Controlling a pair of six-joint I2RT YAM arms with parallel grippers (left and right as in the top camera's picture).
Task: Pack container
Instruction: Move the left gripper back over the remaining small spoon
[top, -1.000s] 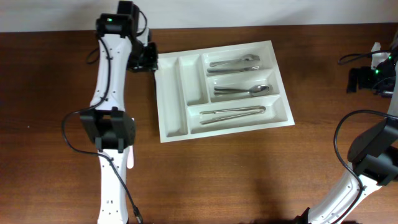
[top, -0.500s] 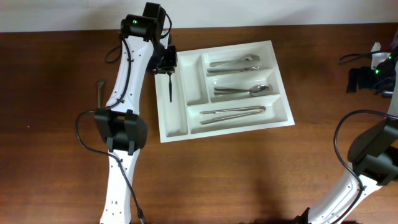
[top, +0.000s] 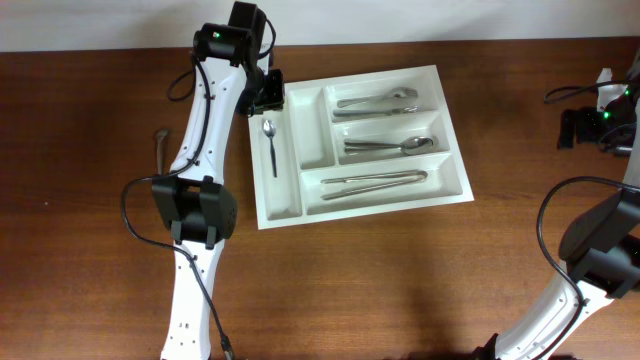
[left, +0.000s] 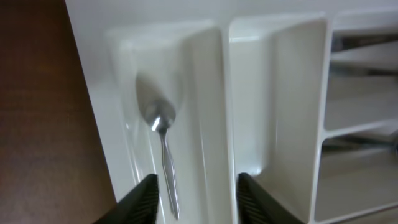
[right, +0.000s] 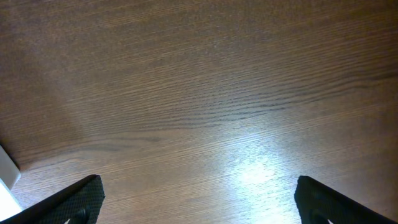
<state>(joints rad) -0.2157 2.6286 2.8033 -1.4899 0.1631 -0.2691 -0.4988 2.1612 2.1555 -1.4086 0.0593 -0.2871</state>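
Left claw (left: 196, 180) hangs unclenched right over the container (top: 312, 135), above its outermost narrow slot, where a spoon (left: 163, 155) lies loose. Right claw (right: 198, 190) gapes wide, well apart, over the counter (right: 186, 93).

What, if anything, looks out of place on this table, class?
A dark utensil and a white one lie on the wood, left of the container; every other piece sits inside a compartment, including the spoon in the leftmost narrow one.

White five-compartment container (top: 312, 130), lying flat, partly filled
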